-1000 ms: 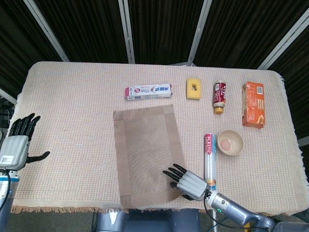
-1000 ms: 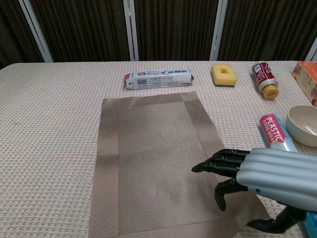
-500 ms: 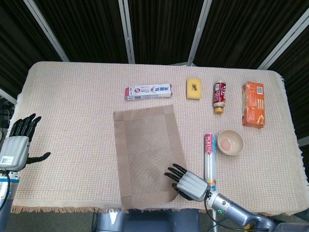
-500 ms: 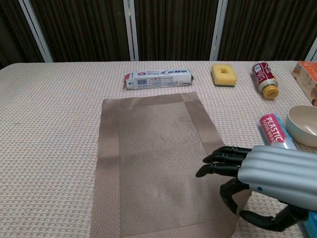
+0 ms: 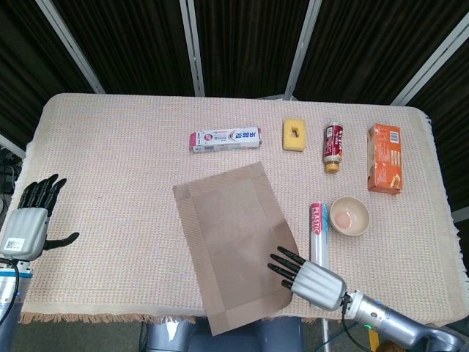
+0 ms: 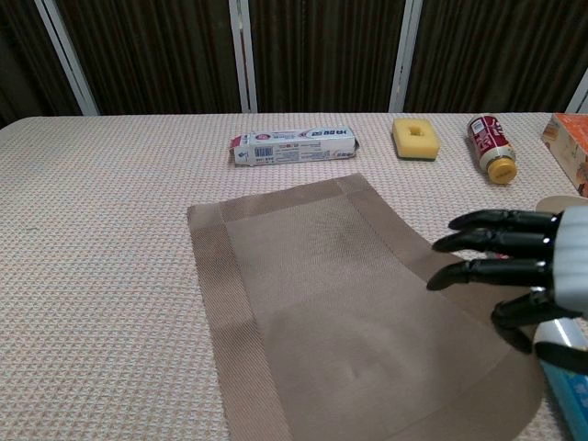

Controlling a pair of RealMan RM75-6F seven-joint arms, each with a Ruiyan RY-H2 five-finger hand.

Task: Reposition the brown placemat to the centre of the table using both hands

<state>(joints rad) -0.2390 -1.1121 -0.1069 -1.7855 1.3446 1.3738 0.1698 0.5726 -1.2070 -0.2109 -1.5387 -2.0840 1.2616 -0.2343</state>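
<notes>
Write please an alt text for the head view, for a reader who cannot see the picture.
A brown placemat lies skewed on a beige woven table, its near end hanging over the front edge, with the robot's right hand at its right edge. The left hand is at the table's left edge, fingers spread, holding nothing.

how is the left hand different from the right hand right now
The right hand is at the near right corner of the brown placemat, fingers extended over its edge; the left hand is at the table's far left edge, well clear of the placemat. The right hand points toward the table's middle; the left points away from the robot. The right hand holds the placemat's edge; the left holds nothing.
</notes>
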